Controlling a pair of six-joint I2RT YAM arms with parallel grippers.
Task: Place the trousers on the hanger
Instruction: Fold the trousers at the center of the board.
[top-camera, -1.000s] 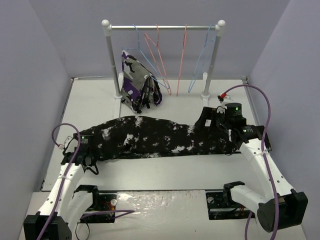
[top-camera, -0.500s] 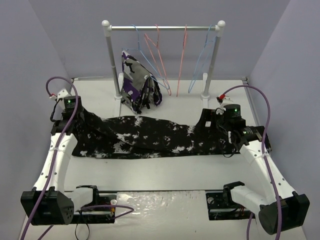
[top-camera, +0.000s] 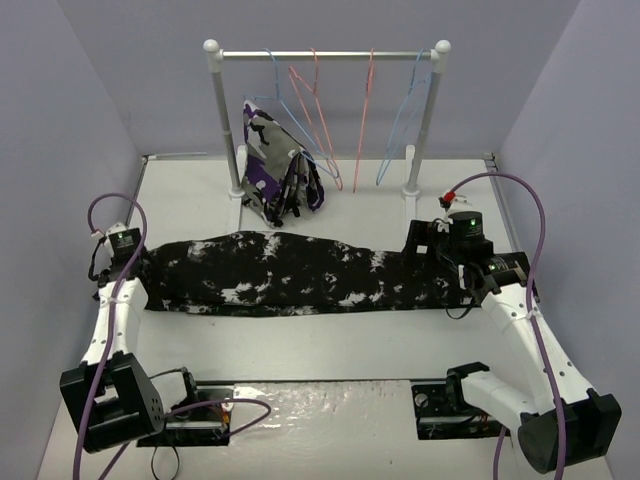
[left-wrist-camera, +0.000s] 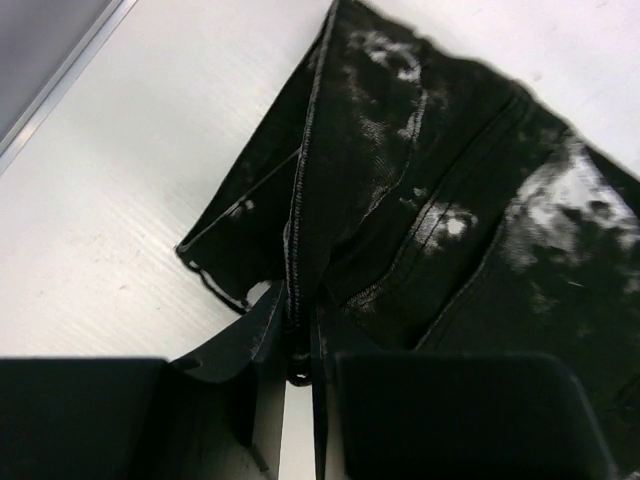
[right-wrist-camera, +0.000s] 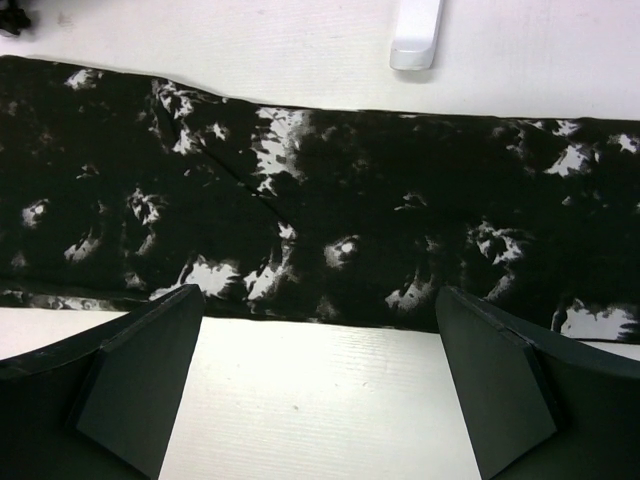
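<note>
On table (top-camera: 330, 345), white-splotched black trousers (top-camera: 300, 275)

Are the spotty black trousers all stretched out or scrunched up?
Stretched out: the trousers lie long and flat across the table, with the left gripper pinching one end.

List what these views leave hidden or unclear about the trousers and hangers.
Top view: the right end of the trousers, under the right arm.
Left wrist view: how much fabric the left hand pinches, hidden by its fingers.
Right wrist view: both trouser ends, cut off by the frame.
Top view: lower bar of the left light-blue hanger, behind the patterned garment.
</note>
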